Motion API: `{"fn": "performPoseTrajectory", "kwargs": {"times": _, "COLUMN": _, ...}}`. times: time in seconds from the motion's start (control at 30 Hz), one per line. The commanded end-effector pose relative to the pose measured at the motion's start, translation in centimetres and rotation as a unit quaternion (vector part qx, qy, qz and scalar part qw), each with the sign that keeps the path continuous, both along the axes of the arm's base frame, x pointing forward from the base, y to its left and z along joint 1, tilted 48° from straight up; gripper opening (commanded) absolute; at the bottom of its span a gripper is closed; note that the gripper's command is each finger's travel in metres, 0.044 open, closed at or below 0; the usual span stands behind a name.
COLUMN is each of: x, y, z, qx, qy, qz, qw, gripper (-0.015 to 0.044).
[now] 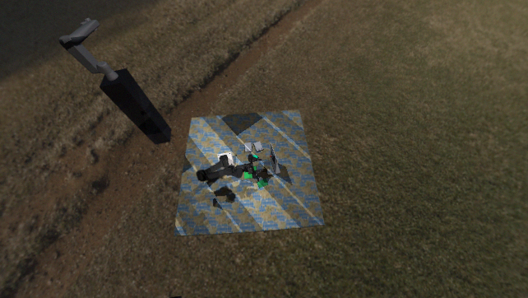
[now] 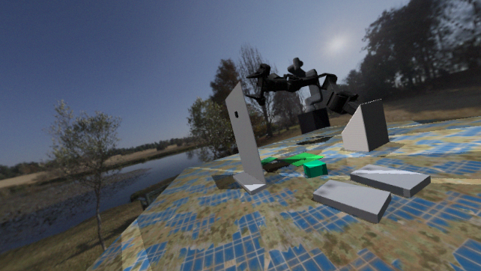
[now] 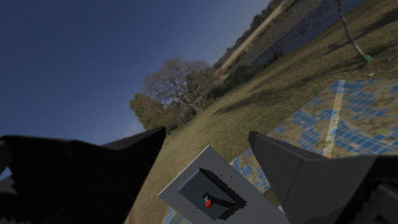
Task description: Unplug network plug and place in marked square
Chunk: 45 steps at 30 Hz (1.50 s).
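The upright grey panel (image 1: 275, 161) (image 2: 245, 140) (image 3: 260, 212) stands on the table and carries a dark socket block (image 3: 192, 189). The small plug with a red part (image 3: 208, 203) sits at the socket; its tab cannot be told clearly. My gripper (image 2: 248, 87) (image 3: 207, 133) is open with nothing between its fingers. It is in front of the panel, level with its upper part and apart from it; the plug shows low between the fingers in the wrist view. The green marked square (image 1: 247, 175) (image 2: 305, 159) lies on the table under the arm, partly in shadow.
A green block (image 1: 255, 156) (image 2: 315, 169) lies near the square. Two flat grey slabs (image 1: 258, 146) (image 2: 352, 200) lie beyond it. A pale wedge-shaped block (image 2: 354, 131) stands beside the arm. Another arm stands on a dark pedestal (image 1: 132, 103) off the table.
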<state>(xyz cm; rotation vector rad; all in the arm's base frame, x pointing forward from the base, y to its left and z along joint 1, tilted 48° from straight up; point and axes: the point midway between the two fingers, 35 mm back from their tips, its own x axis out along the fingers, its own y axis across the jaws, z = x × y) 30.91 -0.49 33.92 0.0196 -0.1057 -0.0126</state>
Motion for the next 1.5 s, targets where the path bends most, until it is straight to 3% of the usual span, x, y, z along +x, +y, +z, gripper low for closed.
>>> {"fn": "performPoseTrajectory", "kwargs": {"times": 0.0, "x": 0.0, "y": 0.0, "z": -0.1, "qx": 0.002, "qy": 0.002, "qz": 0.001, "qw": 1.000, "gripper": 0.0374}}
{"fn": "performPoseTrajectory", "kwargs": {"times": 0.3, "x": 0.0, "y": -1.3, "z": -7.0, "qx": 0.121, "qy": 0.085, "qz": 0.037, "qw": 0.988, "gripper": 0.0156}}
{"fn": "performPoseTrajectory", "kwargs": {"times": 0.73, "x": -2.5, "y": -2.5, "z": -16.5, "qx": 0.340, "qy": 0.201, "qz": 0.059, "qw": 0.917, "gripper": 0.0156}}
{"fn": "performPoseTrajectory", "kwargs": {"times": 1.47, "x": 1.8, "y": -2.6, "z": -16.8, "qx": 0.342, "qy": 0.204, "qz": 0.059, "qw": 0.916, "gripper": 0.0156}}
